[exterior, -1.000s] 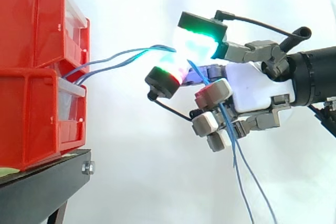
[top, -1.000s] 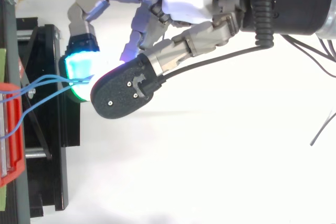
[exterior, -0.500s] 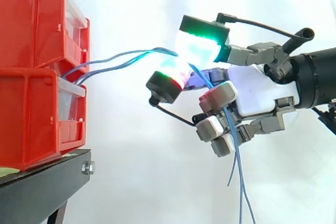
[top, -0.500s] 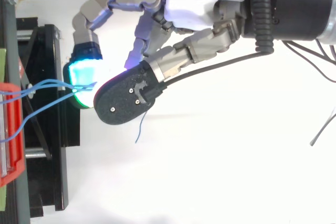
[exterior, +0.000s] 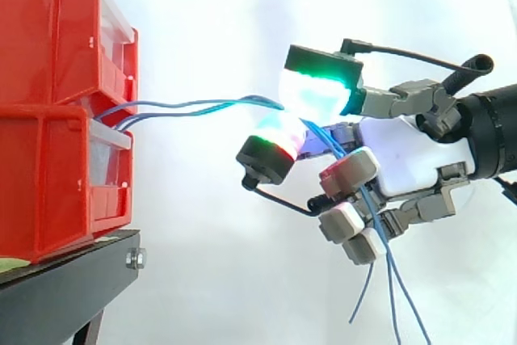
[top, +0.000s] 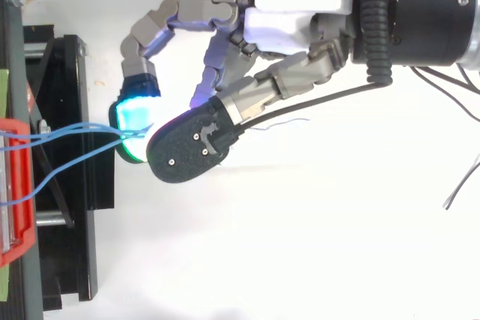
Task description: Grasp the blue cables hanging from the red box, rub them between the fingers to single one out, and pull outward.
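Thin blue cables (exterior: 194,105) run from the gap between the stacked red boxes (exterior: 56,111) rightward to my hand (exterior: 404,155). They are nearly level and fairly taut in the side view. My hand is shut on the cables, pinching them between a green-glowing pad (exterior: 317,86) above and a red-and-cyan pad (exterior: 275,147) below. Past the pinch the cables cross the palm and dangle down as loose ends (exterior: 396,296). From the top, the cables (top: 75,134) reach the cyan-glowing fingertip (top: 133,121) at the pinch.
The red boxes rest on a black stand (exterior: 65,284) at the left, whose frame (top: 71,170) lies under the cables in the top view. A white curtain hangs behind. Open space lies below and right of my hand.
My hand has moved right, away from the boxes, keeping the pinch. The cables between box and hand have straightened and flattened. The dangling ends have swung.
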You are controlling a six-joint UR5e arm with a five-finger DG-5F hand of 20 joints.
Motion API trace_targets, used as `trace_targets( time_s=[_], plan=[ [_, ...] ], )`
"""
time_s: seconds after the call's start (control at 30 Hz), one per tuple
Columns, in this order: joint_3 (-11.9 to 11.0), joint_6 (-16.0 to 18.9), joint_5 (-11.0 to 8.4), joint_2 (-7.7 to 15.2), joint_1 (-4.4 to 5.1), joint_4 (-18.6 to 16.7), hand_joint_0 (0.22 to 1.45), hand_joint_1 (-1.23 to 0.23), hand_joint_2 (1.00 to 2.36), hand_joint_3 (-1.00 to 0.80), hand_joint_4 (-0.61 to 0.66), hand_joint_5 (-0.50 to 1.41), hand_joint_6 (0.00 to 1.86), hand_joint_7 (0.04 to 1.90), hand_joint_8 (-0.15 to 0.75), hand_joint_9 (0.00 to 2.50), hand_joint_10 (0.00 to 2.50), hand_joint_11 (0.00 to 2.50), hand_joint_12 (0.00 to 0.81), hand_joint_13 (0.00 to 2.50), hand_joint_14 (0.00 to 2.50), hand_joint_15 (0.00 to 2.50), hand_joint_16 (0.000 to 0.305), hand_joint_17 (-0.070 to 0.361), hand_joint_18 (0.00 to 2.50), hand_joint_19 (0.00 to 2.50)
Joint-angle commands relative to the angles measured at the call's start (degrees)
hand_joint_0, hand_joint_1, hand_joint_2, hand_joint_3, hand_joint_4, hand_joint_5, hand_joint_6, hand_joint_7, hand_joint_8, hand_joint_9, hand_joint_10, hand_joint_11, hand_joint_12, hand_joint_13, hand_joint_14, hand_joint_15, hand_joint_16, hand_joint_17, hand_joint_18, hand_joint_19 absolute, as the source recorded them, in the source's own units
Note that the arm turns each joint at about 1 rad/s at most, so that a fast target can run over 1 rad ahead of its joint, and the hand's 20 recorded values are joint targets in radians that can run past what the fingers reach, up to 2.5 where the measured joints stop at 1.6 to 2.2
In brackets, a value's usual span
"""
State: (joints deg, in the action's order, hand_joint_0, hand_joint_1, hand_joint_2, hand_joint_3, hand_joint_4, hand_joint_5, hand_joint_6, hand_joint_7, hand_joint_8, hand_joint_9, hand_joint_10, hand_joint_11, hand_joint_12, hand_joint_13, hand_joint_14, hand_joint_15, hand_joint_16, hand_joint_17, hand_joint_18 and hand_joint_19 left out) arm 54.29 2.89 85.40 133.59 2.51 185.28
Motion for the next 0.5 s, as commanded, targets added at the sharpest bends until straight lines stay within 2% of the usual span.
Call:
trace_targets(
  time_s=[0.0, 0.2, 0.3, 0.47],
  plan=[
    [-0.1, 0.0, 0.12, 0.0, 0.04, 0.3, 0.73, -0.83, 1.01, -0.38, -0.19, -0.16, 0.93, 1.02, 0.271, 1.23, 0.03, 1.0, 0.368, 1.02, 0.03, 0.75, 0.049, 0.109, 0.86, 0.82],
    [-0.6, 0.1, 0.03, -0.1, 0.12, 0.4, 0.78, -0.85, 1.0, -0.48, -0.29, -0.16, 0.93, 1.06, 0.251, 1.22, 0.03, 0.98, 0.357, 1.01, 0.03, 0.73, 0.048, 0.107, 0.83, 0.8],
    [-1.7, 0.0, -0.06, -0.1, 0.21, 0.4, 0.79, -0.85, 1.0, -0.5, -0.33, -0.16, 0.93, 1.07, 0.247, 1.22, 0.03, 0.98, 0.352, 1.01, 0.03, 0.73, 0.047, 0.106, 0.83, 0.8],
    [-2.1, 0.0, 0.03, 0.0, 0.21, 0.9, 0.79, -0.86, 1.0, -0.5, -0.32, -0.16, 0.93, 1.05, 0.24, 1.22, 0.03, 0.98, 0.349, 1.01, 0.03, 0.73, 0.047, 0.105, 0.84, 0.78]
  ],
)
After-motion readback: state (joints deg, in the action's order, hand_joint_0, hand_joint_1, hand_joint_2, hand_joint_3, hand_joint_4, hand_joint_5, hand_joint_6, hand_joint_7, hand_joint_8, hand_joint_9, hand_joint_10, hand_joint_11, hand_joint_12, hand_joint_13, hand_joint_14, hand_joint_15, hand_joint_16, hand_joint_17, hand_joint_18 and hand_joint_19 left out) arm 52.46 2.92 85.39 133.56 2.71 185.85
